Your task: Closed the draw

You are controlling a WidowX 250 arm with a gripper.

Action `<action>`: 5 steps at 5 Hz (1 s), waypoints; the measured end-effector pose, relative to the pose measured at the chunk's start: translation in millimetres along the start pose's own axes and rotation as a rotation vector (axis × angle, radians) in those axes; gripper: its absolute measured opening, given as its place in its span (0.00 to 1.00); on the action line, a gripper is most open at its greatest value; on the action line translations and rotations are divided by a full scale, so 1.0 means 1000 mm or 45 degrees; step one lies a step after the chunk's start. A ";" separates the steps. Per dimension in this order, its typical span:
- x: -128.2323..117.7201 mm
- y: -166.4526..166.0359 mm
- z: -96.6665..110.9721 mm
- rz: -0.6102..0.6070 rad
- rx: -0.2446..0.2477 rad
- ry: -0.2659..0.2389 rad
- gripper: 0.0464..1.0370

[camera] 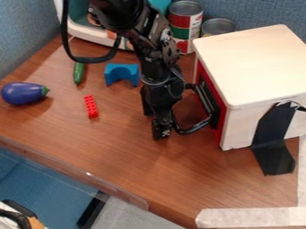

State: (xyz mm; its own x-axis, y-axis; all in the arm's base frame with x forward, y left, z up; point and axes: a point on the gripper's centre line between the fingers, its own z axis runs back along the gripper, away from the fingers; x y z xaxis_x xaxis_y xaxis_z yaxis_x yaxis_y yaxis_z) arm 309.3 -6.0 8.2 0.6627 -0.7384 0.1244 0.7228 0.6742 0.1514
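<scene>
Red and upright, the front of the drawer point(222, 120) sits at about three o'clock in the view, set in the left side of a white box. Its black handle point(194, 129) juts out toward the middle, a bent bar curving round toward the claw point(158, 124). The claw hangs down just beside that handle, a little below the centre; whether it is open or closed I cannot tell, nor whether it touches the bar. The black arm point(149, 49) comes in from eleven o'clock and slopes down to it. As I judge it, the step in hand is the push that shuts the drawer, and it is at or near its end, since the red front looks close to flush with the box, though the angle leaves a slight gap possible. If any gap is left, the next move calls for a steady press toward three o'clock, square to the front, so the box does not skid or twist on the wooden tabletop point(125, 147). If it is fully home, the claw should back away toward nine o'clock, clear of the curved bar, lest it hook the handle and draw it open again. A red toy brick point(91, 106) lies near that way out, and a blue block point(121, 74) stands at eleven o'clock.
</scene>
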 end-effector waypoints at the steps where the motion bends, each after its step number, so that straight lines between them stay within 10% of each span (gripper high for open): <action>1: -0.019 0.004 0.008 0.110 -0.022 0.046 0.96; 5: -0.084 0.013 0.129 0.411 -0.055 -0.141 0.96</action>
